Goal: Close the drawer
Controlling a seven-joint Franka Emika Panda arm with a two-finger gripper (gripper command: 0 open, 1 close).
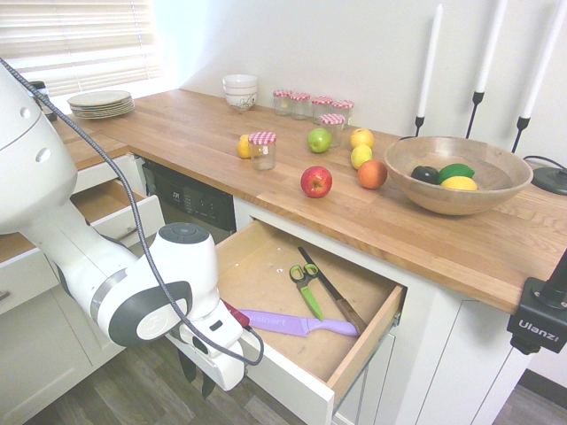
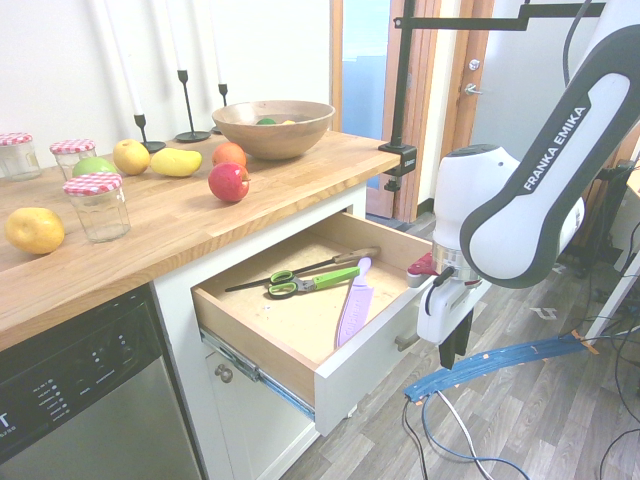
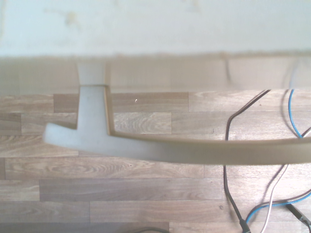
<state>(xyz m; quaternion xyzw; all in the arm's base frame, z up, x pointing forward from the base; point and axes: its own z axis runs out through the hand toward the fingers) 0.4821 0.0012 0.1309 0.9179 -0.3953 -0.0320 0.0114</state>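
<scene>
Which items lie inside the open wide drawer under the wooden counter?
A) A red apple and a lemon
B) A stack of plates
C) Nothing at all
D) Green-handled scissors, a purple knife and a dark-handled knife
D: in the open drawer lie the green-handled scissors, the purple knife and a dark-handled knife on the plywood bottom; the fruit sits up on the counter.

Drawer pulled wide open under wood counter; white front, pale wood inside, curved silver handle out front.
</scene>
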